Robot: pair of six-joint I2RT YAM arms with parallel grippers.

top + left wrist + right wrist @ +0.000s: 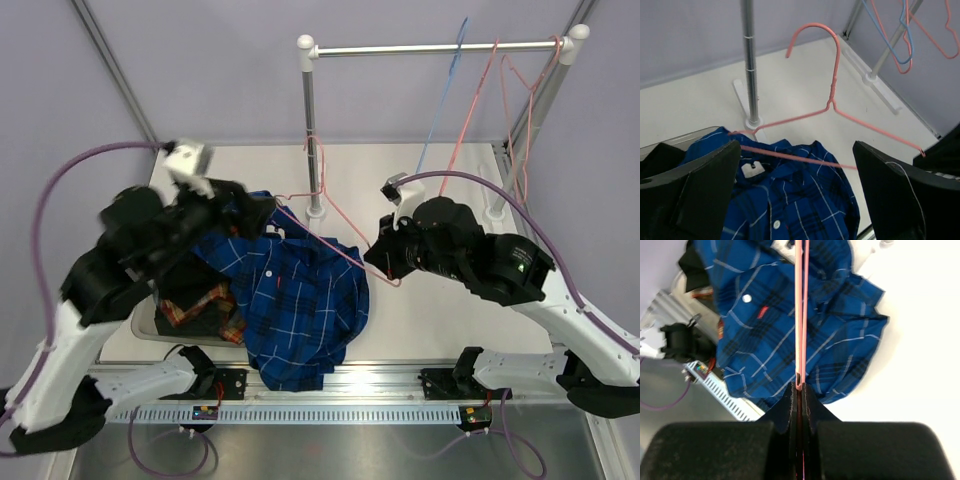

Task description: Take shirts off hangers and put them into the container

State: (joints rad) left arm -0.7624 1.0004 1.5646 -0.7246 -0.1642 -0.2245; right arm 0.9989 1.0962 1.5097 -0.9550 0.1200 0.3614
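A garment rail stand [430,47] stands on the far half of a white table [440,310]. It comprises a silver horizontal bar with white end caps, carried on two upright posts, each seated in a flat white foot. Plain lilac-grey walls [220,70] enclose the rear and sides. A slotted metal strip [330,412] runs along the near edge.

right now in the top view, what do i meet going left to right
plaid shirt → blue shirt → right end effector → blue hanger → pink hangers on the rail
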